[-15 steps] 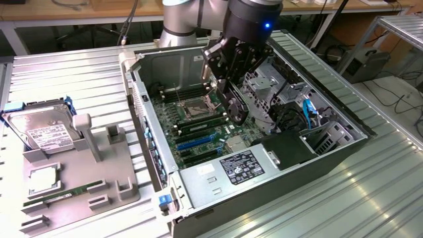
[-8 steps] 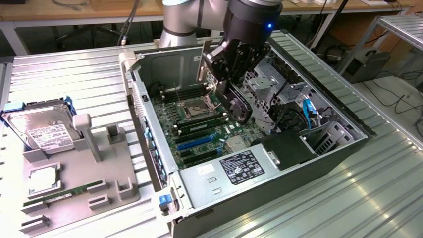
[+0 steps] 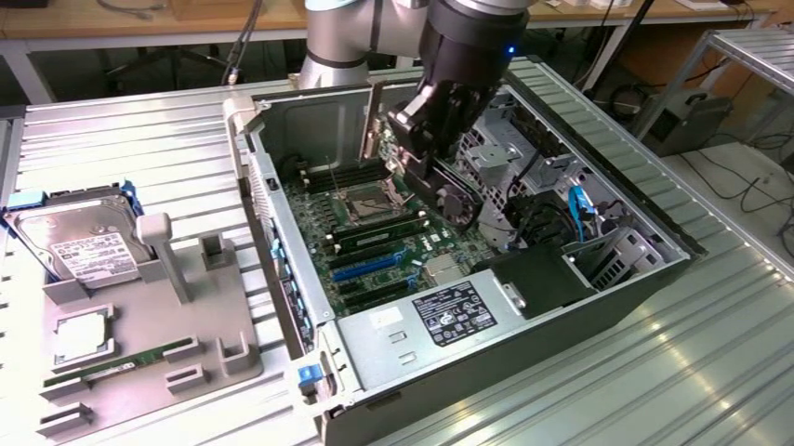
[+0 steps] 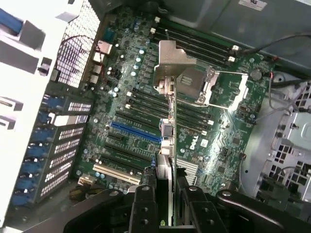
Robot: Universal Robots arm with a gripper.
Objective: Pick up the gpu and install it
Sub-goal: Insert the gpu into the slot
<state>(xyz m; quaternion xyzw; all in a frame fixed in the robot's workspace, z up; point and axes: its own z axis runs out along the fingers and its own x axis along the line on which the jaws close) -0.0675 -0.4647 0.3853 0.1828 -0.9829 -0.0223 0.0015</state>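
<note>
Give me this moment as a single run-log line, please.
pincer: shut on gpu | gpu: edge-on over motherboard | case: open

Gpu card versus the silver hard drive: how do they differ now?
The thin dark gpu card with its silvery bracket stands on edge, gripped by the fingers inside the open computer case; the silver boxy hard drive with a white label stands on edge in the grey plastic tray. The gpu card is slim and dark, the hard drive thick and shiny. Both are rectangular.
</note>
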